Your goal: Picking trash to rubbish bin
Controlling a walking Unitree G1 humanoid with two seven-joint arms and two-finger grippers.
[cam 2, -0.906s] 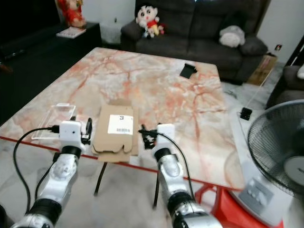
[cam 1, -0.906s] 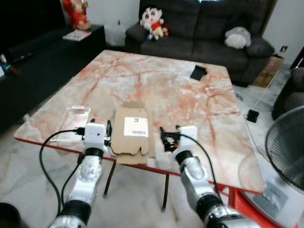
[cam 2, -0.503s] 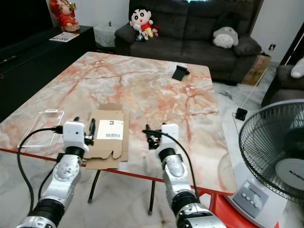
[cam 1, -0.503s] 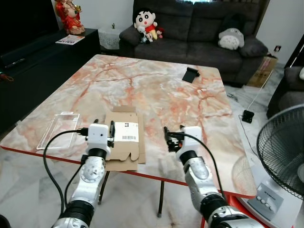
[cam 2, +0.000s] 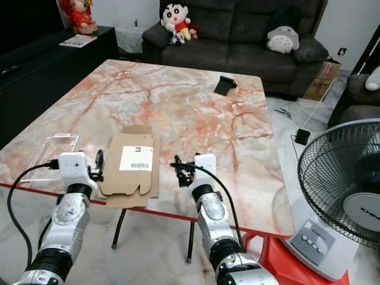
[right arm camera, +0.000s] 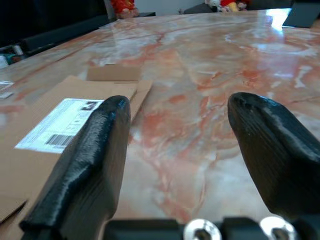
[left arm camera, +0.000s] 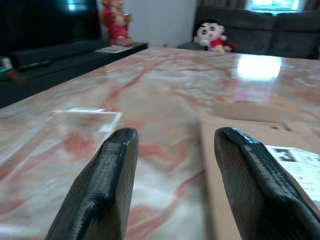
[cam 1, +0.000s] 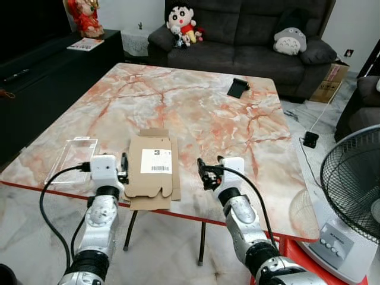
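Both grippers, left (cam 1: pixel 123 168) and right (cam 1: pixel 202 173), I hold wide apart and empty, flanking the flat cardboard (cam 1: pixel 153 170) at the surface's (cam 1: pixel 196 107) near edge, presumably to pinch it from either side.

Bright daylight, blurred wrist foregrounds

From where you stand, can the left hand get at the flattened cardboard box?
Probably yes. The left hand is open beside the flattened cardboard box, at the near edge of the table, and nothing lies between them.
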